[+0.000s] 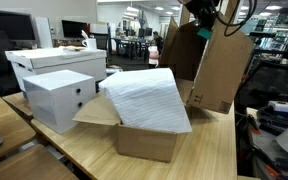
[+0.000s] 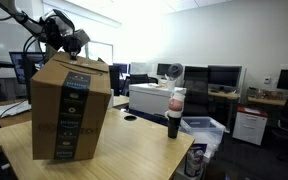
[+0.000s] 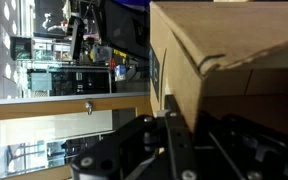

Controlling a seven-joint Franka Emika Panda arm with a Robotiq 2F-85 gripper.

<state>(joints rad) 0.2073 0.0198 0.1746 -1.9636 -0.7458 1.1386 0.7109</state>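
Observation:
A tall brown cardboard box [image 1: 222, 72] is held tilted over the wooden table [image 1: 209, 150]; it also shows in an exterior view as the box [image 2: 72, 105] with printed labels on its side. My gripper [image 1: 205, 27] comes down from above onto the box's top edge and is shut on the cardboard wall there, as also seen at the gripper [image 2: 68, 46]. In the wrist view a black finger [image 3: 170, 125] lies flat against the box wall [image 3: 234, 50]; the second finger is in shadow behind the cardboard.
An open low carton with a white padded sheet [image 1: 144, 100] sits in front of the tall box. White boxes [image 1: 59, 95] stand beside it. A dark bottle [image 2: 174, 112] and a white box [image 2: 152, 98] stand on the table. Office desks and monitors lie behind.

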